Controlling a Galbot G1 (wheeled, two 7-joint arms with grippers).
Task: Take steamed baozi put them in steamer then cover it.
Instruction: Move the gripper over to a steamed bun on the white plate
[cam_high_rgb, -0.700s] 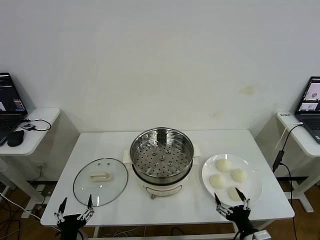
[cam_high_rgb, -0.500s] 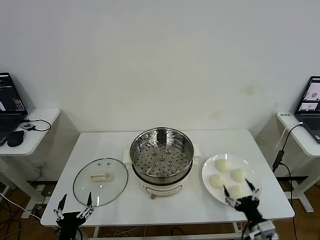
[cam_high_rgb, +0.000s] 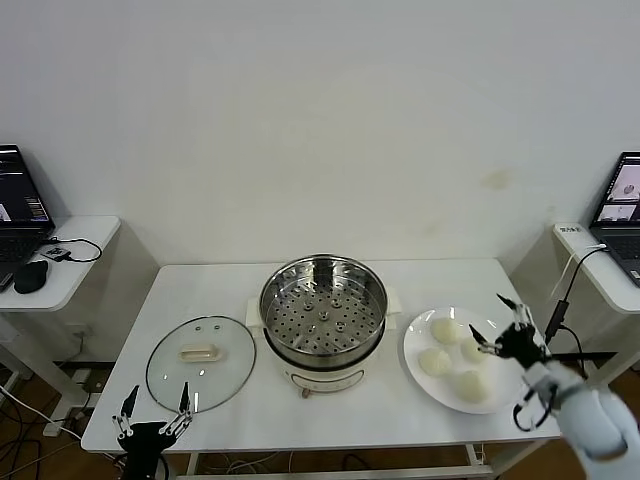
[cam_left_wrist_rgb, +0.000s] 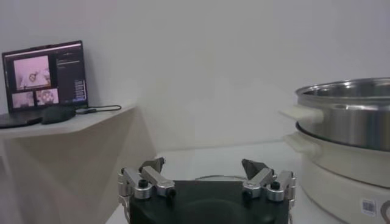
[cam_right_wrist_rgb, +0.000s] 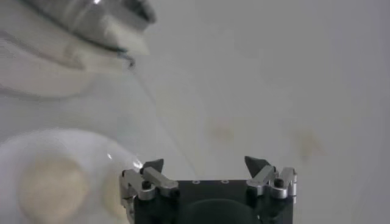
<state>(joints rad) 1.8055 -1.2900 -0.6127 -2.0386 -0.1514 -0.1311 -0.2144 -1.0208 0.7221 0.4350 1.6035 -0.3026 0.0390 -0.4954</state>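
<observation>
Nothing is loaded yet. Nearest, left of the steamer (cam_high_rgb: 323, 318), the left gripper (cam_high_rgb: 152, 418) waits wide open by the lid (cam_high_rgb: 201, 362). Right gripper (cam_high_rgb: 497, 330), also wide, hovers over four buns (cam_high_rgb: 447, 330) on the plate (cam_high_rgb: 508, 380).

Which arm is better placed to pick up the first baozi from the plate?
The right. The right gripper, open, hovers at the plate's far right edge beside the baozi. The left gripper, also open, sits at the table's near left edge by the cover.

Right end effector (cam_high_rgb: 508, 325) raised, open; left end effector (cam_high_rgb: 155, 408) also raised, open
</observation>
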